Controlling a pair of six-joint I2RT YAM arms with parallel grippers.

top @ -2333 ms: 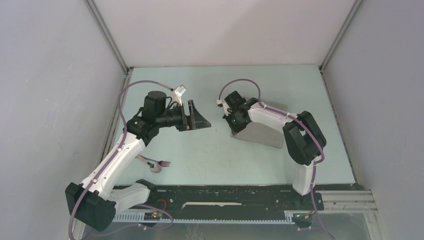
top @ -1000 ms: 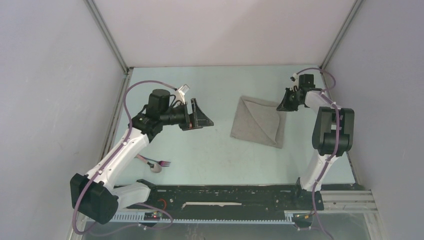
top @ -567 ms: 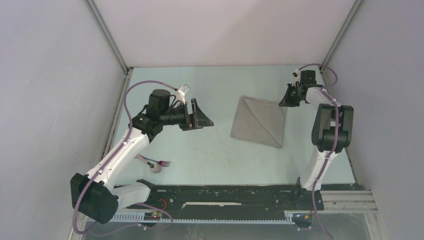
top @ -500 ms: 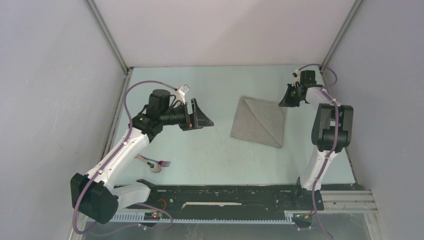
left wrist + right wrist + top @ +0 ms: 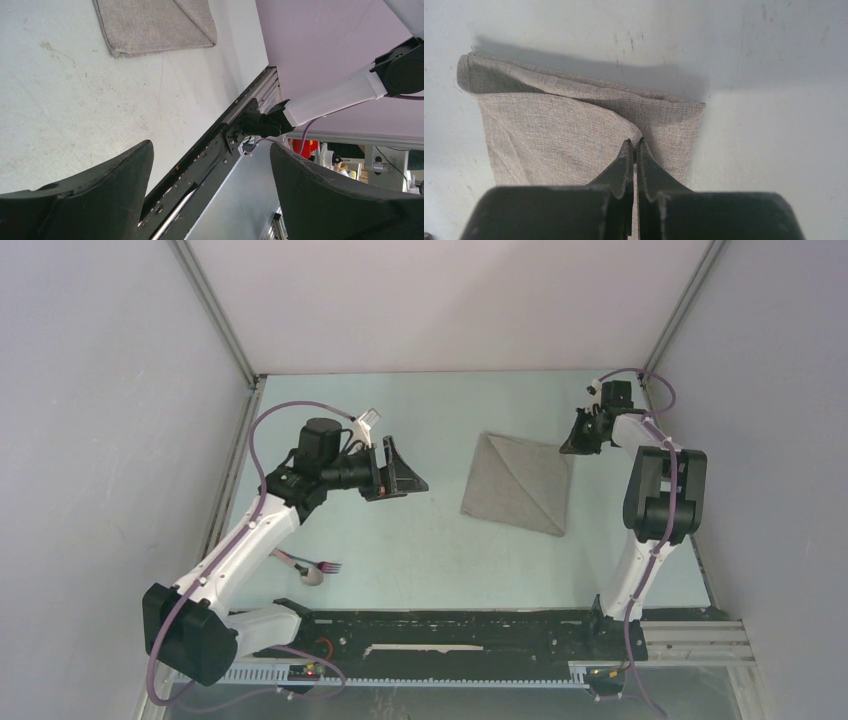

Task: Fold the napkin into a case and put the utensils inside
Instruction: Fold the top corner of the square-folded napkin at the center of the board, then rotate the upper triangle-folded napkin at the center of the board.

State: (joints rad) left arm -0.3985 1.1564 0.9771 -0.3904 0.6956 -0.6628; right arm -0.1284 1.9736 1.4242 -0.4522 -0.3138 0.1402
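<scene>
Right gripper [image 5: 633, 144] is pressing its fingers fully together, tips on the folded napkin [image 5: 574, 130] near its right edge in the wrist view. The flap's corner is showing between them, so it is gripping the cloth. From above it is sitting at upper right, just beside the napkin's corner, probably laying down the flap. Left gripper [image 5: 402, 478] is hanging wide apart and empty at centre left, while the utensils [image 5: 312, 569] are lying at lower left, well apart from the cloth.

napkin [image 5: 518, 483]: grey, folded flat, mid-table | utensils [image 5: 305, 566]: near-left, well apart
</scene>
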